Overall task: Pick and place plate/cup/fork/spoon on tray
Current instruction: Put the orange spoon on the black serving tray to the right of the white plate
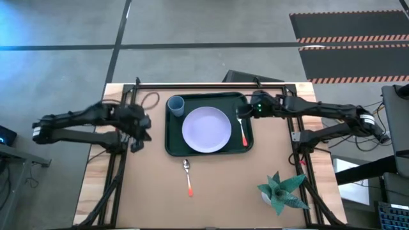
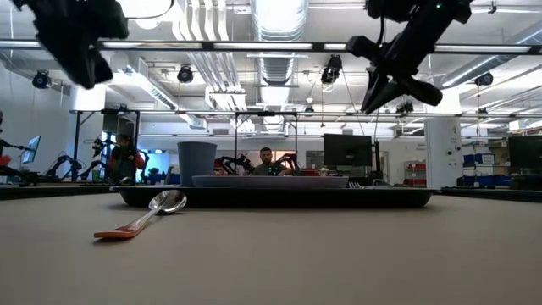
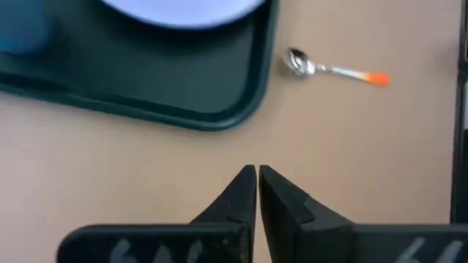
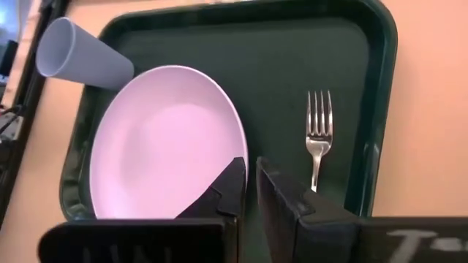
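Brown worktop (image 1: 217, 191) carries all items. Right tool (image 1: 241, 112), clenched and empty, hangs over the tray's (image 1: 171, 148) right edge; left tool (image 1: 142, 131), clenched and empty, waits left of the tray. Placed on the tray: 3 of 4 items, namely plate (image 1: 206, 129), cup (image 1: 176, 105), fork (image 1: 243, 131). Remaining: spoon (image 1: 188, 176), lying on the worktop just in front of the tray.

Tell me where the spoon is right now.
In the high view the spoon lies on the bare table, just outside the tray, near the tray's long edge closest to the plate, its orange-red handle pointing away from the tray.
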Tool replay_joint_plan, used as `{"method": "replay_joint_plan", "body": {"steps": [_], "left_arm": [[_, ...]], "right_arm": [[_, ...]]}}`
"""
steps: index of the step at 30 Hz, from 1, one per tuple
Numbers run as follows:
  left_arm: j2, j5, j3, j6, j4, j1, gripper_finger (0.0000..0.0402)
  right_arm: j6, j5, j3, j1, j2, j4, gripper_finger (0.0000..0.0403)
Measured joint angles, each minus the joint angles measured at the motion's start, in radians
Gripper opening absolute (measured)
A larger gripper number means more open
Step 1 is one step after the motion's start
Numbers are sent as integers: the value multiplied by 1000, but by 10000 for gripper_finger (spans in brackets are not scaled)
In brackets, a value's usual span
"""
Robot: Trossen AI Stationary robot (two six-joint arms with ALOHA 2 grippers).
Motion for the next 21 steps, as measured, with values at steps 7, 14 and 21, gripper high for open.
{"method": "replay_joint_plan", "body": {"steps": [7, 14, 21], "left_arm": [[13, -61, -159, -232, 302, -289, 0], [207, -255, -188, -504, 487, -562, 0], [511, -278, -186, -544, 763, -614, 0]], "right_arm": [[-72, -2, 0, 0, -12, 0, 28], [-142, -12, 0, 0, -5, 0, 28], [-189, -37, 0, 0, -6, -1, 28]]}}
